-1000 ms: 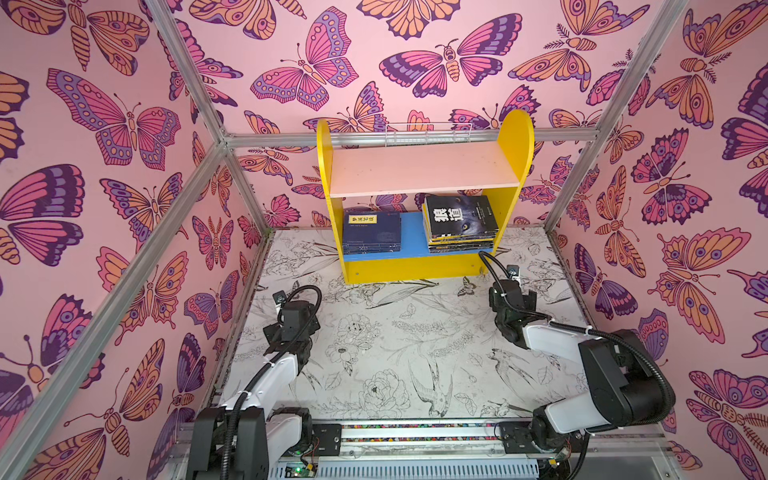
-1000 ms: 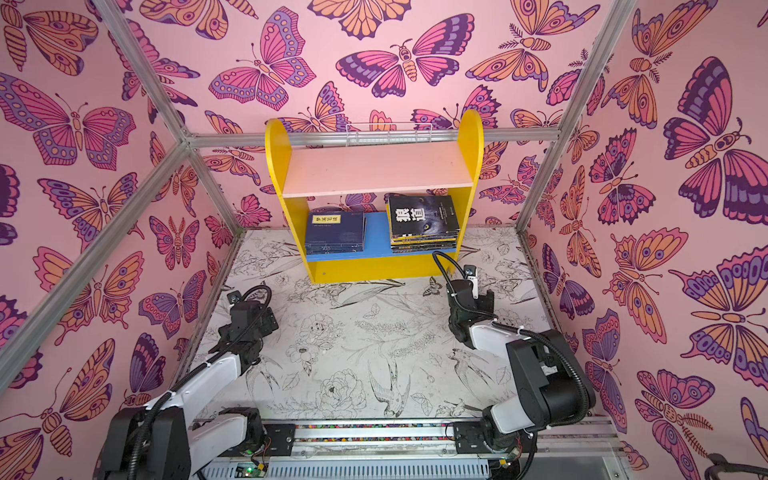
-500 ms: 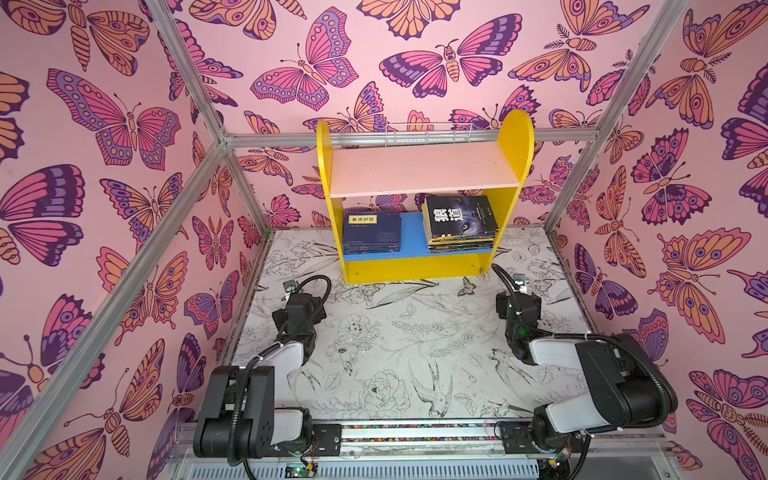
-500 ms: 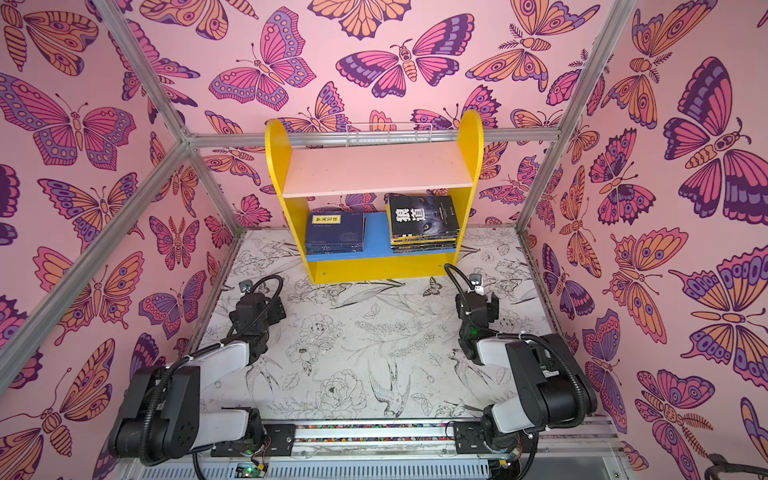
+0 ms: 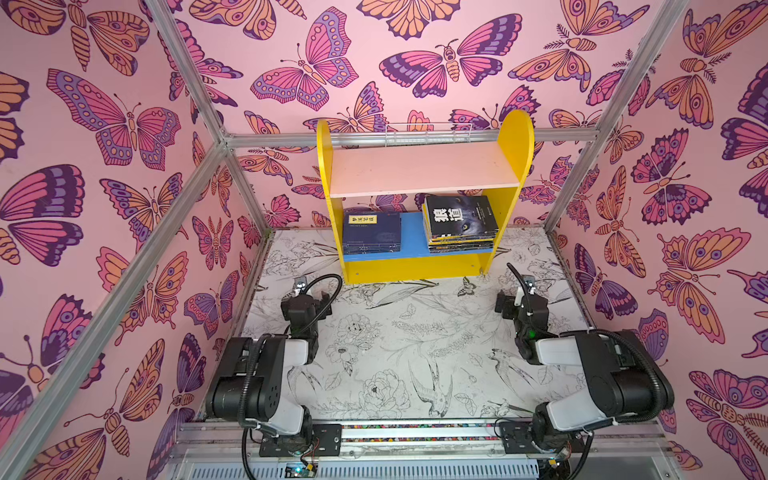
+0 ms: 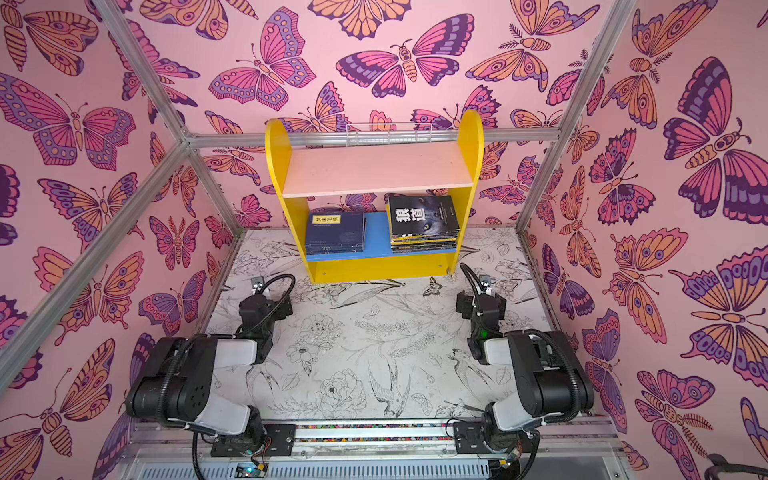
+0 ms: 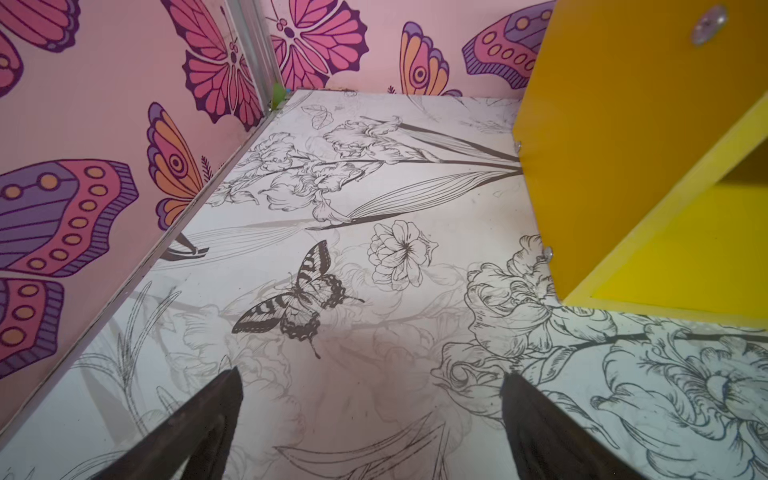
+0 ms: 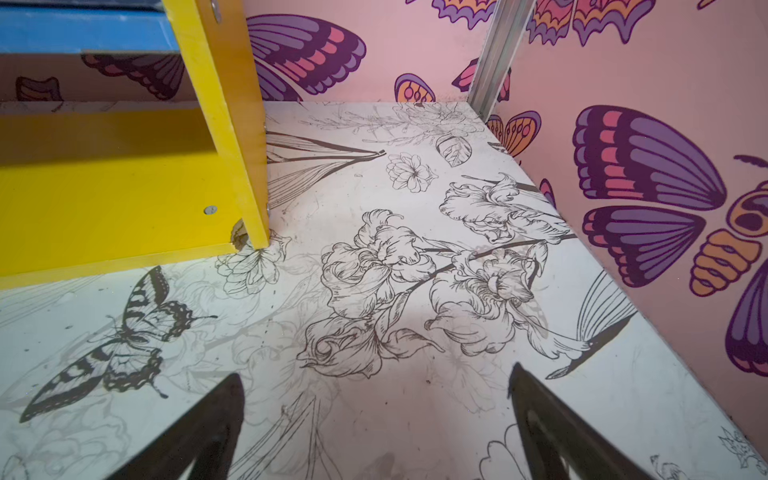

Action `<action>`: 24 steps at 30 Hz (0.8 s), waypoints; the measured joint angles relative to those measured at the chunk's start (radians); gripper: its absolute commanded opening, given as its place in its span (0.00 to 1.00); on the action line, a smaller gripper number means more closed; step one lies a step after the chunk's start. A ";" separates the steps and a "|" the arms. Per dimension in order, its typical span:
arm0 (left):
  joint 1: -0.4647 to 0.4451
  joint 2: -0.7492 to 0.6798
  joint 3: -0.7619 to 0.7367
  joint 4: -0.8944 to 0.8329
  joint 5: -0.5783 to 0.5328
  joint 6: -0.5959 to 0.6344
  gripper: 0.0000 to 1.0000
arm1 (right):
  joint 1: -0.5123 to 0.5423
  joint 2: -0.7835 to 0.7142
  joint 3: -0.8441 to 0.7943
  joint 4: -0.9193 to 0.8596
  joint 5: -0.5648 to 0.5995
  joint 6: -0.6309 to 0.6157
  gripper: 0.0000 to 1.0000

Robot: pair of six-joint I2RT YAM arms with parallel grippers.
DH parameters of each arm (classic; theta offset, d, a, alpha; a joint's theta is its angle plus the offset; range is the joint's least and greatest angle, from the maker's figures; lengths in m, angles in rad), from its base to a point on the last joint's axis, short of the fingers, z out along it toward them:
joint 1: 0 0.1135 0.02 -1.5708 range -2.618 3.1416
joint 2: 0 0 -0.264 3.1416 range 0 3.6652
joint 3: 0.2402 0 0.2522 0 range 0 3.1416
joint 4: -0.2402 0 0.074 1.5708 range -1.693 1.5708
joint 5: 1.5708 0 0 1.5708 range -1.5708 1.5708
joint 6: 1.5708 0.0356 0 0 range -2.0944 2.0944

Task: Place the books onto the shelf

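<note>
Butterfly-printed walls [image 5: 124,216] enclose round-topped wooden shelf [image 5: 516,137] holding flat-stacked books [image 5: 459,216].

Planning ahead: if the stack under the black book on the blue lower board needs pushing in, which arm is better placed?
Right, likely. The open, empty right gripper sits before the yellow wooden shelf's right end, nearest the black-covered paperback stack; the open left gripper faces the navy paperback stack.
</note>
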 measured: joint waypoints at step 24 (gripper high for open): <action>0.011 0.015 -0.020 0.111 0.076 0.034 0.98 | -0.001 -0.002 0.004 -0.039 -0.022 0.003 0.99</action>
